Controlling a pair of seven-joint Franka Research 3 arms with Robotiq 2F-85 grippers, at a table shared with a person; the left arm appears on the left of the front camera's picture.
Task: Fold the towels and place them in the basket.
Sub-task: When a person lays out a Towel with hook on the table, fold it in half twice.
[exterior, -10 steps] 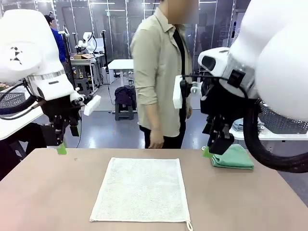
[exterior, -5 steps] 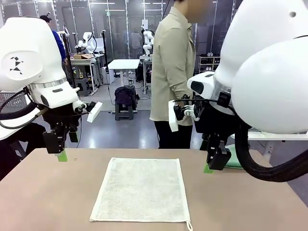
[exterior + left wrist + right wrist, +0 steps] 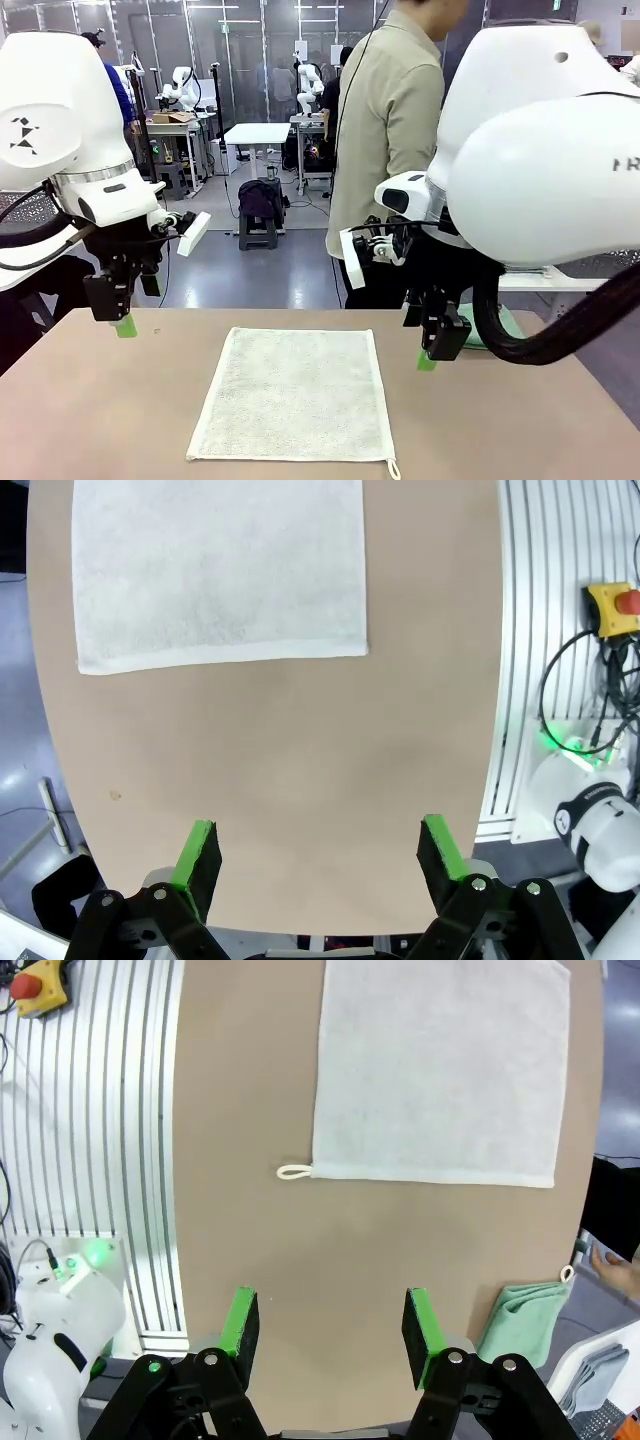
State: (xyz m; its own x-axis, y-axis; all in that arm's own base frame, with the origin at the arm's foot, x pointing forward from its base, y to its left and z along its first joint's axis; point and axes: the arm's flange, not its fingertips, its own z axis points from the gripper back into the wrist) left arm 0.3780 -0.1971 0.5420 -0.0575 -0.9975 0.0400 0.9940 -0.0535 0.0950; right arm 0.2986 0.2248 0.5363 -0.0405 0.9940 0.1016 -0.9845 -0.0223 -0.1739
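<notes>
A cream-white terry towel (image 3: 295, 393) lies spread flat in the middle of the smooth tan table (image 3: 90, 420). It is close to square, with a nubby looped pile, a narrow hemmed border and a small cord hanging loop (image 3: 293, 1171) sticking out from one corner on the robot's side. A second towel, sea green (image 3: 525, 1320) and folded into a compact soft-edged rectangle, sits near the table's far right edge, well apart from the cream one and partly hidden in the front view behind the right arm. The left gripper (image 3: 122, 325) hangs above the far left part of the table, clear of the cloth. Its black fingers are spread wide with bare tabletop between the green pads (image 3: 198, 852), and it grips nothing. The right gripper (image 3: 430, 358) hovers high over the table just beside the cream towel's far right corner, in front of the green towel. Its fingers also stand apart and empty, somewhat narrower than the left pair. A person in a beige button-up shirt (image 3: 390, 130) stands beyond the far edge of the table.
</notes>
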